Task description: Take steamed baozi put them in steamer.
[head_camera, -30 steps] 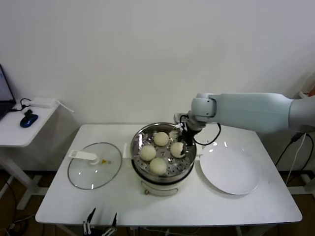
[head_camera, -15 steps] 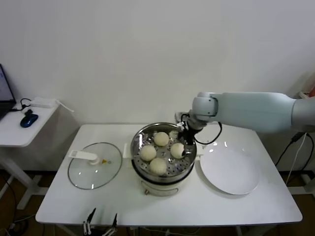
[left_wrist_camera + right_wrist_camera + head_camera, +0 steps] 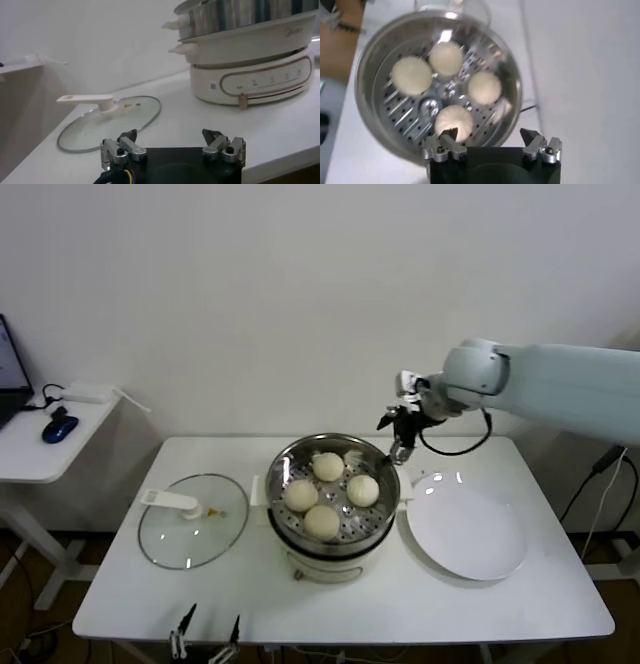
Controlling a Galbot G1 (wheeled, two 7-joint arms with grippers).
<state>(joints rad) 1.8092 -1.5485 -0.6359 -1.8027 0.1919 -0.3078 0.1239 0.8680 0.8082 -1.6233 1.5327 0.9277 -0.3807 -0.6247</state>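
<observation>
Buns, four small round cream-white dough baozi [image 3: 331, 492], all resting on perforated tray inside round shiny stainless-steel steamer [image 3: 280, 474]; flat white plate [image 3: 468, 534] bare. Right gripper [image 3: 399, 434] raised above steamer's far-right rim, prongs spread wide, gripping nothing; buns below and leftward. Left gripper [image 3: 172, 147] parked at table's near edge, prongs apart

Bright, even light; right wrist view seems motion-blurred; soft shadows.
</observation>
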